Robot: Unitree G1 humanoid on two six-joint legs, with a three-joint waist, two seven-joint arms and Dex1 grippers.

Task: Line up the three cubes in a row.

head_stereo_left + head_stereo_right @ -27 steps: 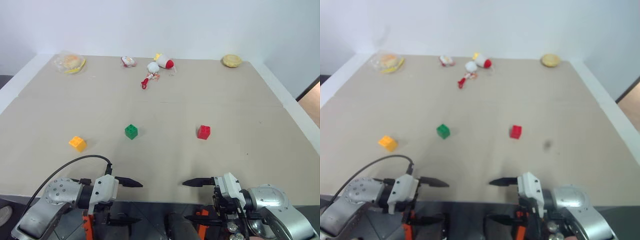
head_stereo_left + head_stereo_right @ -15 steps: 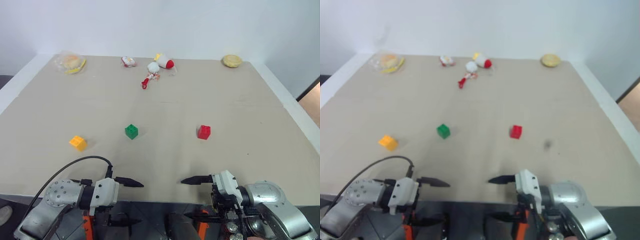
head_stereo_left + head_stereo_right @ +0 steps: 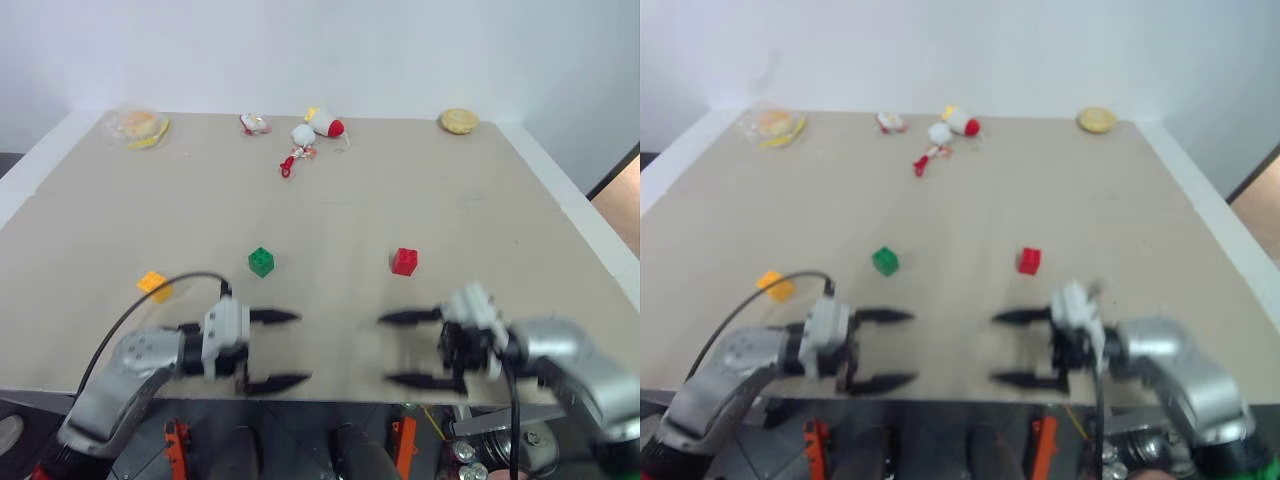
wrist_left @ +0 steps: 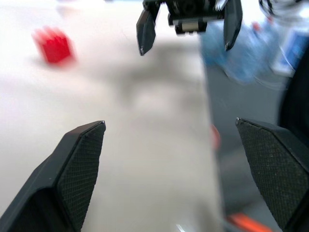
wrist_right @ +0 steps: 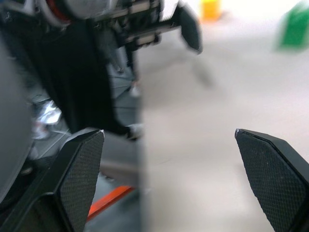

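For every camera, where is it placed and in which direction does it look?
Head views: high on the head, looking forward and down at the table; both arms show.
Left wrist view: along the open left hand, facing the right hand and red cube.
Right wrist view: along the open right hand, facing the green cube.
Shared: the red cube, in the head views too.

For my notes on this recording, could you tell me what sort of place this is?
Probably a robot test room or lab: a bare beige table against a plain white wall, with toy-brick cubes such as the green cube and plush toys laid out as props.
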